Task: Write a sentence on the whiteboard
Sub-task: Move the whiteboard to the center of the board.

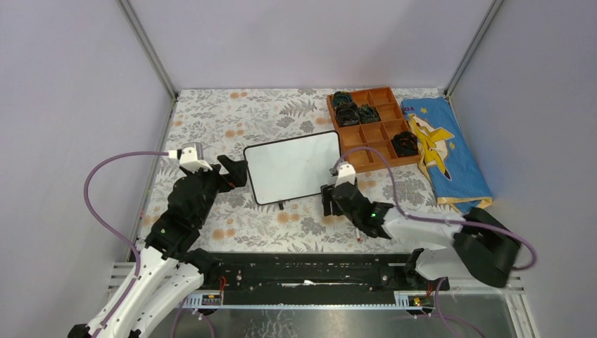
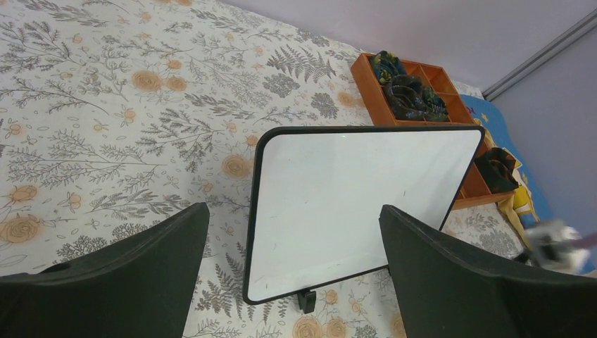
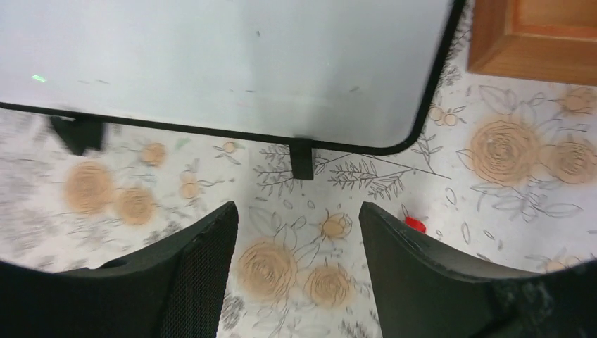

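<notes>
well, whiteboard (image 1: 293, 167) sits between left jaws and right jaws, both agape.

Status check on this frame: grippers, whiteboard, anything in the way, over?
Both open and empty: left gripper, right gripper. The whiteboard blank, no writing yet. One small red object on the tablecloth beside the right fingers; board face unobstructed.

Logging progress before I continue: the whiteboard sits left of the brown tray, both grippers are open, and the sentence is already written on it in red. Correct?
Not the writing: the whiteboard is blank, with no red letters, as the left wrist view shows. It does sit left of the brown tray, and the left gripper and right gripper are open.
</notes>
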You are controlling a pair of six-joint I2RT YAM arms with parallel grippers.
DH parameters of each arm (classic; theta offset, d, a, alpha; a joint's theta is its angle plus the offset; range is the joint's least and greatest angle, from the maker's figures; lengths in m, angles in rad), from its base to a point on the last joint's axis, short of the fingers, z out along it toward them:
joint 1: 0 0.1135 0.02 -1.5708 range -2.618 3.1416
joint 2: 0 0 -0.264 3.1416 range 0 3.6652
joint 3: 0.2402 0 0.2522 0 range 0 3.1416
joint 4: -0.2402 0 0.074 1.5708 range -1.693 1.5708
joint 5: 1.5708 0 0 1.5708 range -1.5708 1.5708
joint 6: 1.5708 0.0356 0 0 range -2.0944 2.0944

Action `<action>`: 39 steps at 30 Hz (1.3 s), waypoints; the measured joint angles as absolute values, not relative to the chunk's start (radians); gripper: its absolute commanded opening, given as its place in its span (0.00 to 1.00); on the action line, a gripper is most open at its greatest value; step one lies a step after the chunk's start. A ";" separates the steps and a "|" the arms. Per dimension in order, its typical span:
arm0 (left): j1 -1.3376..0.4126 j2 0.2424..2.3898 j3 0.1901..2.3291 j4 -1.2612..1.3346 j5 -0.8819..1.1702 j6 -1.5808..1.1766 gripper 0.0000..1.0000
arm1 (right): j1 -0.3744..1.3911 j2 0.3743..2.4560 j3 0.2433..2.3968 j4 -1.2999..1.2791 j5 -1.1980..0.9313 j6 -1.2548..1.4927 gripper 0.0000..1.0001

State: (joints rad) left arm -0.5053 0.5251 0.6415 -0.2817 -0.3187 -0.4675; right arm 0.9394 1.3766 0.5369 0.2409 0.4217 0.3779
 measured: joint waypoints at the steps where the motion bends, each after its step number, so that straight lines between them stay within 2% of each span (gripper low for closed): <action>1: -0.505 0.525 0.641 -0.282 -0.319 -0.467 0.99 | 0.940 1.314 0.524 0.215 0.415 0.387 0.71; 7: -0.505 0.517 0.641 -0.281 -0.316 -0.467 0.99 | 0.940 0.928 0.466 0.053 0.416 0.466 0.69; 17: -0.505 0.500 0.633 -0.262 -0.317 -0.470 0.99 | 0.939 0.822 0.355 -0.192 0.461 0.622 0.69; 22: -0.505 0.493 0.630 -0.260 -0.321 -0.485 0.99 | 0.927 0.826 0.369 -0.210 0.461 0.653 0.66; 29: -0.506 0.443 0.597 -0.253 -0.365 -0.503 0.99 | 0.798 0.950 0.441 -0.245 0.366 0.654 0.65; 39: -0.506 0.496 0.601 -0.253 -0.327 -0.503 0.99 | 0.783 1.096 0.518 -0.273 0.266 0.636 0.57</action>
State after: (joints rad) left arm -0.5060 0.4965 0.6006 -0.2535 -0.3275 -0.5026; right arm 0.7826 1.0962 0.5179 -0.2729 0.2661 0.6365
